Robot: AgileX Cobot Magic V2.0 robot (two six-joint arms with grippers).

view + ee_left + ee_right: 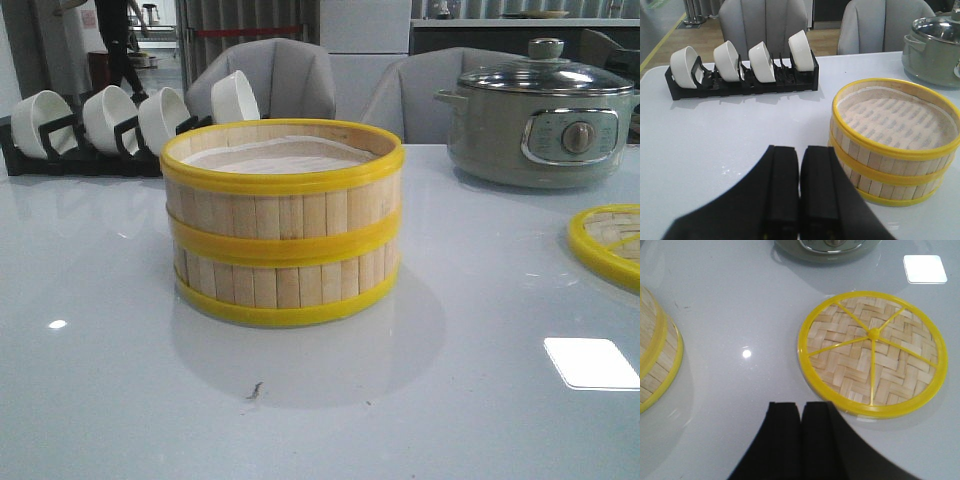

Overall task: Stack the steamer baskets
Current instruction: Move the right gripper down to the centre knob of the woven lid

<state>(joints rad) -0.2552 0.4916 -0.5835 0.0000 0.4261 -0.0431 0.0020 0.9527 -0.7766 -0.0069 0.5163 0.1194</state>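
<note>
Nearest in each wrist view, the left hand (pixel 799 192) and the right hand (pixel 800 440) both hover over the white tabletop (pixel 120 400) with fingers nearly together, pinching nothing. Beyond the right hand lies a flat woven lid (pixel 871 352), yellow-rimmed with spokes. Mid-tabletop stand the 2 steamer baskets (pixel 283 225), 1 squarely on the other, white liner showing in the upper. Farther back sit a black rack (pixel 740 82) holding 4 white bowls (pixel 762 60) and a grey pot (pixel 540 125) with a glass cover.
</note>
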